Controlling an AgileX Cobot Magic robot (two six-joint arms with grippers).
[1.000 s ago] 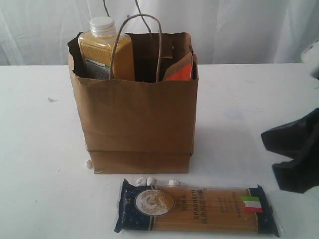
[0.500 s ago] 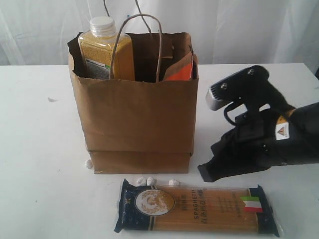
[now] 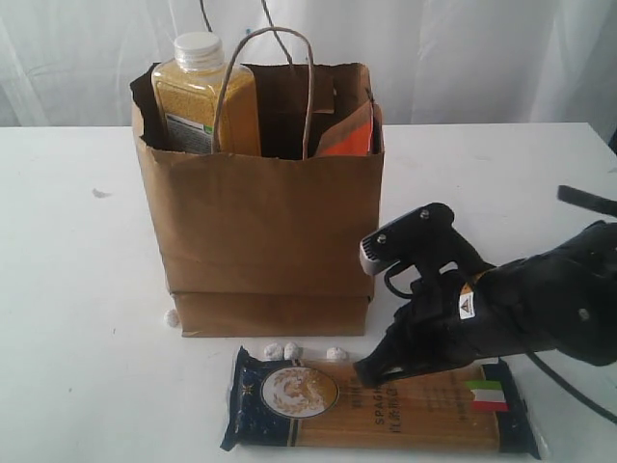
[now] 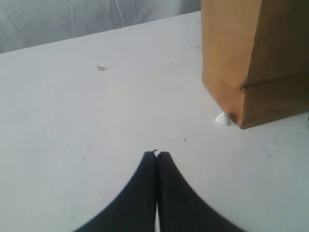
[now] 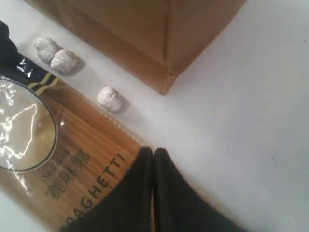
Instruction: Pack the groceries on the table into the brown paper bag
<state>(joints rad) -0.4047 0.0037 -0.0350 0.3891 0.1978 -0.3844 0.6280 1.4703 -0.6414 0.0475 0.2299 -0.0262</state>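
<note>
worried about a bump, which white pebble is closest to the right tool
The lone pebble by the spaghetti pack's edge; the pair and the bag-corner one lie farther off.

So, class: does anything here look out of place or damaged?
Small white pebble-like bits lie loose on the table between the brown paper bag and the spaghetti pack. The bag's rim is ragged.

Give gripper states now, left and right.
Left gripper: closed, holding nothing.
Right gripper: closed, holding nothing, tips at the spaghetti pack edge.
</note>
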